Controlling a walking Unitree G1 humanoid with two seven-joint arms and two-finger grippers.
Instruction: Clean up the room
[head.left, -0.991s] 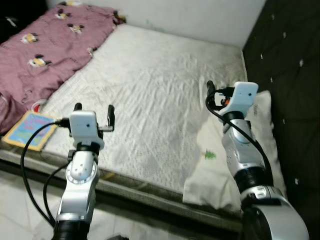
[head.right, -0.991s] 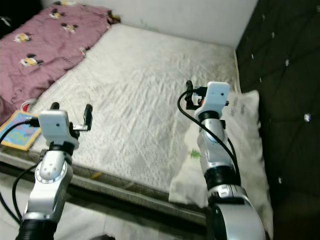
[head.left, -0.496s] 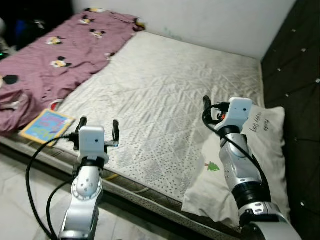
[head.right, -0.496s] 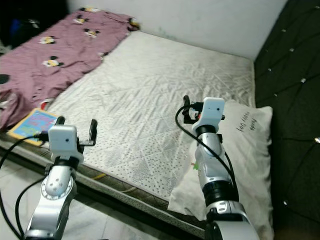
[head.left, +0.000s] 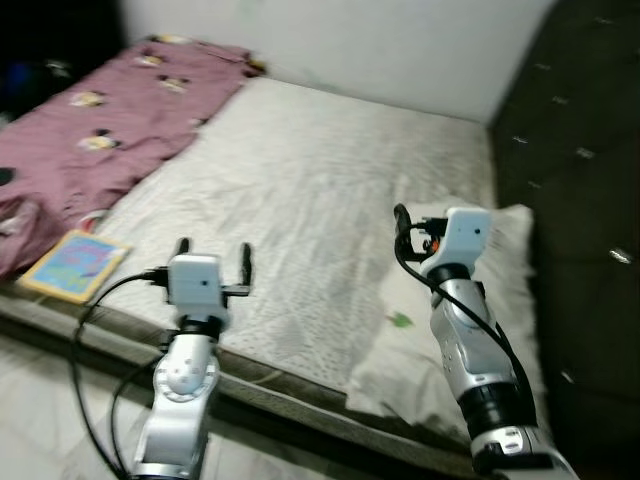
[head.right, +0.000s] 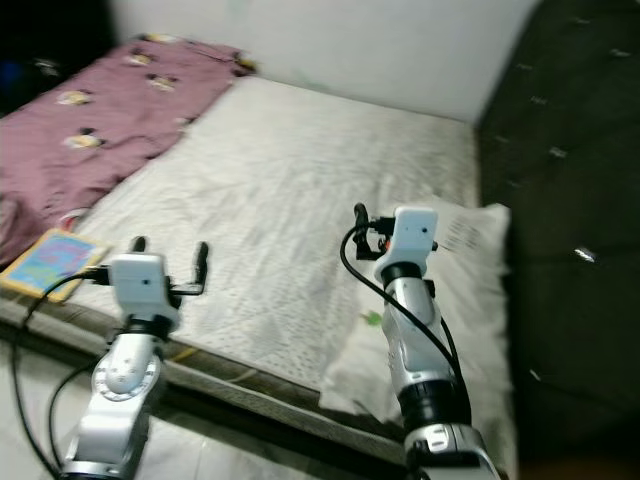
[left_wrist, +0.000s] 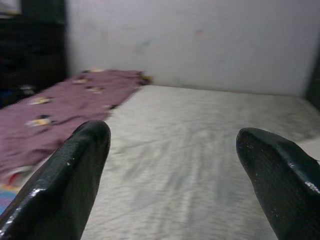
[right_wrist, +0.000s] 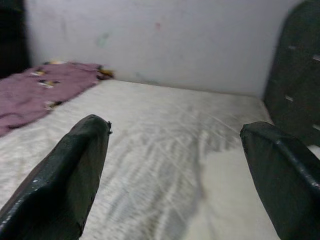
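Observation:
A purple blanket (head.left: 110, 130) with cartoon prints lies bunched over the left part of a white quilted mattress (head.left: 330, 160). Near the mattress's front left edge rests a colourful book (head.left: 73, 265). A white pillow (head.left: 395, 345) sits at the right, against the dark headboard. My left gripper (head.left: 214, 250) is raised over the mattress's front edge, open and holding nothing. My right gripper (head.left: 425, 215) hovers above the pillow, also open and holding nothing. Both wrist views look along the open fingers (left_wrist: 70, 175) (right_wrist: 70, 170) across the bed toward the wall.
The dark tufted headboard (head.left: 580, 200) rises along the right side. A white wall (head.left: 350, 40) stands behind the bed. Pale floor (head.left: 40, 400) lies in front of the low bed frame. The picture is slightly blurred.
The whole picture has shifted between frames, so the camera has moved. Both arms keep the same raised pose with open fingers. Nothing on the bed has moved.

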